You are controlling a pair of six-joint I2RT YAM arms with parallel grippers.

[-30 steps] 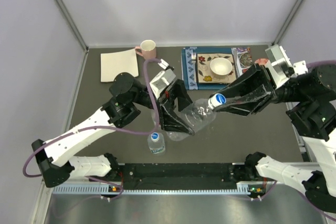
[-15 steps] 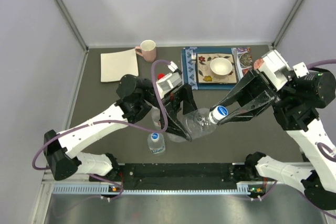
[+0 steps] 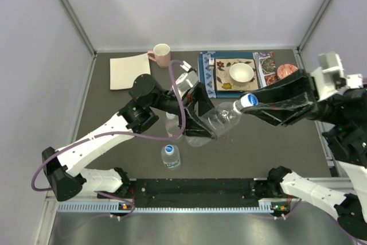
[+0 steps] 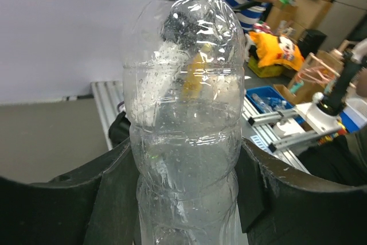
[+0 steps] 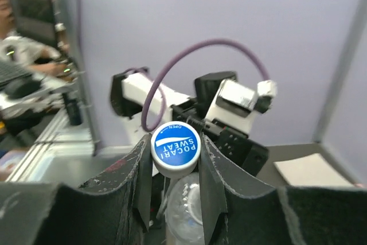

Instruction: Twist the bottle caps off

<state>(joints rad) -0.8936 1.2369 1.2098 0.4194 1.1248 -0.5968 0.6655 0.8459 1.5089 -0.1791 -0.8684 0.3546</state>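
My left gripper (image 3: 202,128) is shut on a clear ribbed bottle (image 3: 217,123) and holds it tilted above the table, neck toward the right. In the left wrist view the bottle (image 4: 183,101) fills the frame between the fingers (image 4: 117,182), and its mouth is open. My right gripper (image 3: 249,102) is shut on a blue cap with a white rim (image 3: 248,100), just off the neck. The right wrist view shows the cap (image 5: 175,147) pinched above the bottle (image 5: 186,213). A second bottle with a blue cap (image 3: 170,156) stands near the front. Another bottle (image 3: 171,123) stands partly hidden behind the left arm.
A pink mug (image 3: 161,54) and a white paper sheet (image 3: 131,71) lie at the back left. A patterned placemat (image 3: 207,81) at the back holds a plate with a white bowl (image 3: 241,73). A black rail (image 3: 195,186) runs along the near edge.
My right gripper has pulled back up and to the right with the blue cap, which has come away from the neck. My left gripper has swung the bottle slightly toward the back.
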